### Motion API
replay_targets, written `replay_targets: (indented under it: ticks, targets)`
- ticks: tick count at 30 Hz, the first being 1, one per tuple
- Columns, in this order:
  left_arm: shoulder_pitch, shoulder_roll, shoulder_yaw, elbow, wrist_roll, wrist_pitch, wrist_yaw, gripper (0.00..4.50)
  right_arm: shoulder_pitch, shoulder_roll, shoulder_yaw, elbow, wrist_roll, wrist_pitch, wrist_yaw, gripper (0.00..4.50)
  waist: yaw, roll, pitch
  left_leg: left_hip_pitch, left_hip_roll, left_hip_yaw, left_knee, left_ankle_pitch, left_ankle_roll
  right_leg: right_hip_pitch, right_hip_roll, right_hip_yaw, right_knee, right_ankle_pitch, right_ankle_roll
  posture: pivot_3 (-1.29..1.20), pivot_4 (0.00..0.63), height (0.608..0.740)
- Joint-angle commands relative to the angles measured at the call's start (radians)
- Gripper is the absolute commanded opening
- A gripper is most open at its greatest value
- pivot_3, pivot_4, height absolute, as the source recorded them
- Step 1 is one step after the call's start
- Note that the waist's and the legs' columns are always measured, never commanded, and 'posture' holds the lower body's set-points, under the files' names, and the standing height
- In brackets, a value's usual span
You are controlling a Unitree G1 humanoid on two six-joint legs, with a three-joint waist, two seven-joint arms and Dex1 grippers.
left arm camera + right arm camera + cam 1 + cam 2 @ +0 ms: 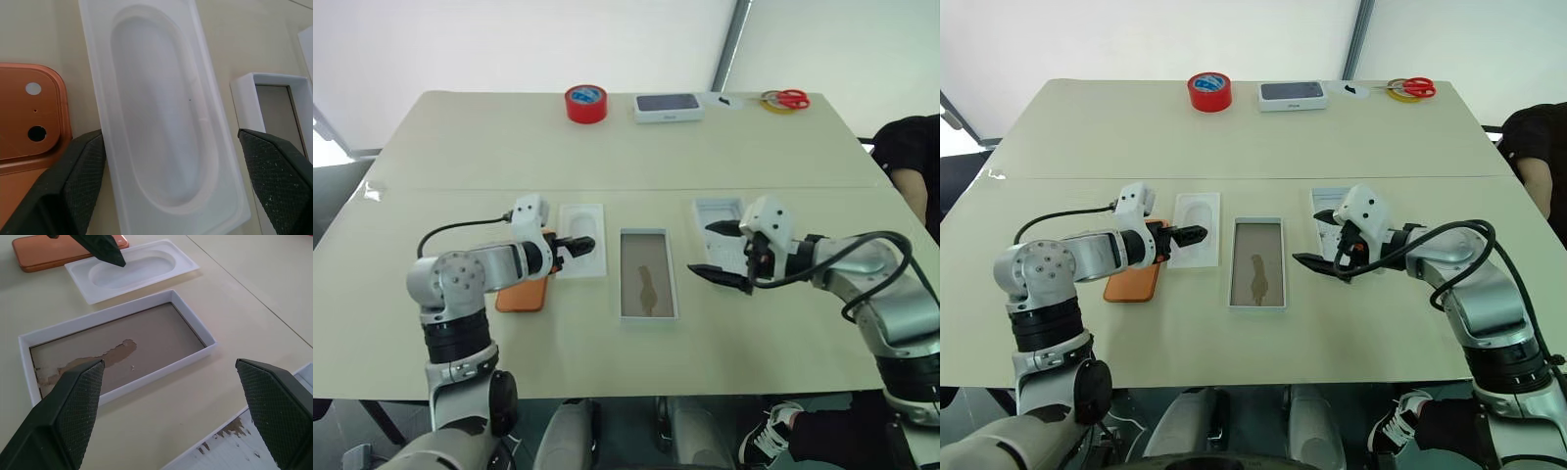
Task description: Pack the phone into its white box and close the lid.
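The phone (523,295) lies flat on the table (607,147), largely hidden under the left arm in the head views; the left wrist view shows its camera corner, cut off by the frame edge. The left gripper (579,245) hovers over the white moulded insert (161,117), fingers spread apart with nothing between them; one finger (80,181) sits on the phone side, the other on the side of the white box (648,273). The right gripper (717,252) is spread wide and empty, the box ahead of its fingers. The lid (718,217) lies partly hidden behind that gripper. The right wrist view shows the box's stained tan floor plainly.
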State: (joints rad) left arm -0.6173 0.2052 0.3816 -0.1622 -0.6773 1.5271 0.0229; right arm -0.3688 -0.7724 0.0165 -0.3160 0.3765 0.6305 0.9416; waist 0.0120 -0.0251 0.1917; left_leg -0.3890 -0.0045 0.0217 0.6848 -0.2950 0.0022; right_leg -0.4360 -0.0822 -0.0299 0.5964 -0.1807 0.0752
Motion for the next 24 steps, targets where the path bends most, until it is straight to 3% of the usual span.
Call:
replay_targets:
  ticks: [1,6,7,22,24]
  targets:
    - [-0.021,-0.012,0.025,0.008,0.033,0.014,0.005,2.72,-0.025,-0.031,0.021,-0.073,0.013,0.014,0.027,4.50,0.000,0.000,0.000,0.000,0.000,0.000,0.000,0.000,0.000,0.000,0.000,0.000,0.000,0.000,0.000,0.00,0.150,0.732]
    - [-0.021,-0.006,0.042,0.024,0.080,0.016,0.003,0.25,-0.031,-0.057,0.087,-0.141,0.004,0.053,0.048,4.50,0.000,0.000,0.000,0.000,0.000,0.000,0.000,0.000,0.000,0.000,0.000,0.000,0.000,0.000,0.000,0.00,0.150,0.732]
    - [-0.021,-0.006,0.046,0.026,0.087,0.016,0.002,0.07,-0.036,-0.061,0.105,-0.157,0.000,0.068,0.049,4.50,0.000,0.000,0.000,0.000,0.000,0.000,0.000,0.000,0.000,0.000,0.000,0.000,0.000,0.000,0.000,0.00,0.150,0.732]
    - [-0.046,-0.048,0.165,0.034,0.091,0.021,-0.034,0.07,-0.188,-0.034,0.477,-0.235,-0.093,0.278,0.049,4.50,0.000,0.000,0.000,0.000,0.000,-0.001,0.000,0.000,0.000,0.000,-0.001,-0.001,0.000,0.000,0.000,0.00,0.150,0.732]
    - [-0.045,-0.050,0.167,0.036,0.094,0.021,-0.036,0.00,-0.204,-0.016,0.515,-0.213,-0.120,0.283,0.036,3.71,0.000,0.000,0.000,0.000,0.000,-0.001,0.000,0.000,0.000,0.000,-0.001,-0.001,0.000,0.000,0.000,0.00,0.150,0.732]
